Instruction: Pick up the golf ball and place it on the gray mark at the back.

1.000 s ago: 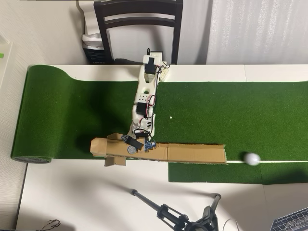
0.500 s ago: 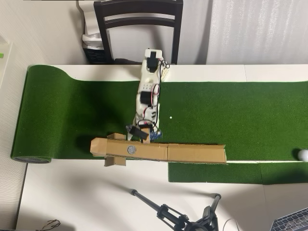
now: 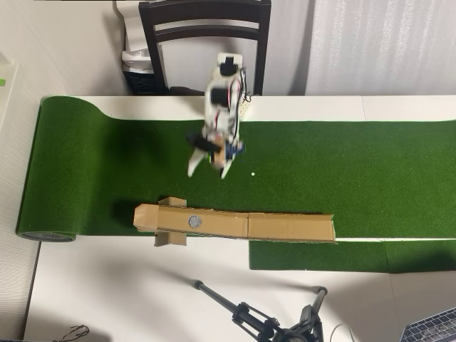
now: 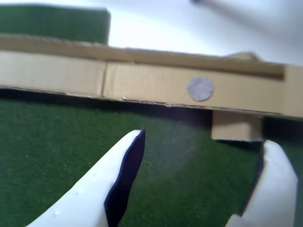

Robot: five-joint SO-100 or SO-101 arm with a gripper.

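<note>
Home room: dining chair [image 3: 204, 43], curtain [image 3: 377, 46], putting turf [image 3: 342, 178] on table [image 3: 128, 292].

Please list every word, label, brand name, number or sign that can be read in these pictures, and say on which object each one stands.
None can be read.
The cardboard channel is plain brown.
The gray mark is a blank spot.
The arm's small circuit board is too small to read.

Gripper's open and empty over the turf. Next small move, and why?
Probably hold or go back to rest: the gray mark on the cardboard channel is bare, no golf ball shows in either view, and the gripper holds nothing above the turf. There is nothing to reach for until a ball turns up.
</note>
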